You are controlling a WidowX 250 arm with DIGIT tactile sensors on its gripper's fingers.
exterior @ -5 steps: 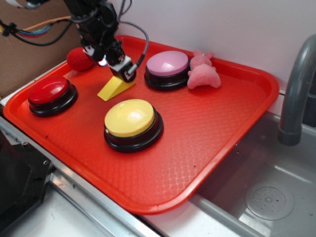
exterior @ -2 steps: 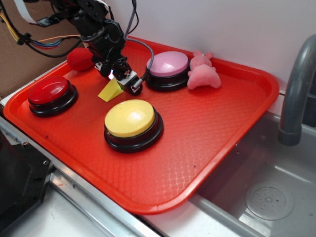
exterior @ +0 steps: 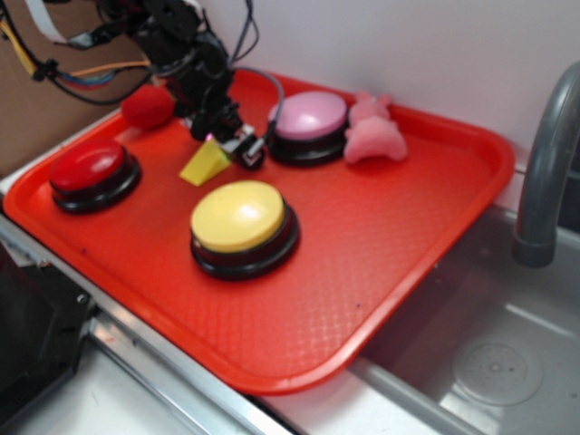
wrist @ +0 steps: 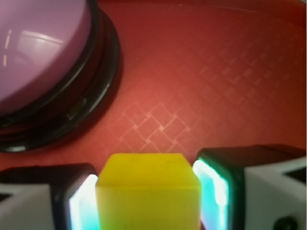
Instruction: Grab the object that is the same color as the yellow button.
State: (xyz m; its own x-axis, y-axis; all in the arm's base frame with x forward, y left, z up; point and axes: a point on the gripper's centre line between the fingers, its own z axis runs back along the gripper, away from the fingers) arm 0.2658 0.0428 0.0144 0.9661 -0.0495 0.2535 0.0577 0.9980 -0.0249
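My fingers [wrist: 81, 206] flank the yellow wedge [wrist: 147, 191], spread, apparently not yet clamped. Next I judge: close, then lift.

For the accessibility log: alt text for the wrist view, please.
A yellow wedge sits between the two fingers of the robot hand, seen close up. Behind it lie the red tray and, at upper left, a pink button on a black base.

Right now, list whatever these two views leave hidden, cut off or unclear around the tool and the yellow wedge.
- Small yellow wedge: wrist view's bottom edge cuts it off.
- Tool: exterior view is blurred and the arm covers the fingers; whether the pads touch the wedge is unclear.
- Round pink-domed button: cropped by the wrist frame's left edge.
- Red ball: partly behind the arm.
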